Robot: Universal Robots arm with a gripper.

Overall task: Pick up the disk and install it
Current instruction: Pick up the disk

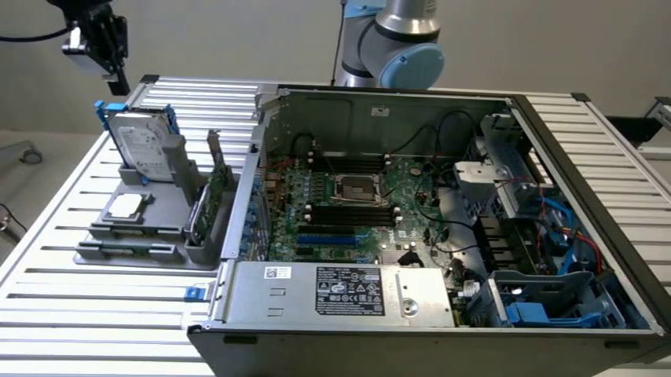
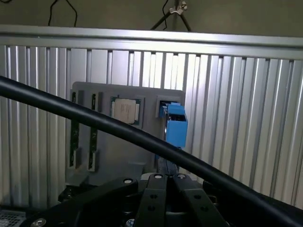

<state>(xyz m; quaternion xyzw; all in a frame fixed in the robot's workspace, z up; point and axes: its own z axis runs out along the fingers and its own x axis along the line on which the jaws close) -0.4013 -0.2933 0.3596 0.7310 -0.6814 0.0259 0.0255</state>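
You're at the pick-up step: your gripper hangs, jaws together, well clear above the disk, which stands upright in the grey holder on the tabletop. Grasping calls for parted jaws. The wrist view gives its blue bracket end-on; the exterior view gives its silver face

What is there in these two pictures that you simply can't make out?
- Exterior view: the print on the disk label is too small to read.
- Exterior view: the top of the gripper is cut off by the picture's upper edge.
- Wrist view: a black cable crosses in front of the grey holder, hiding part of it.
- Wrist view: the disk stands edge-on, so its label face is hidden.
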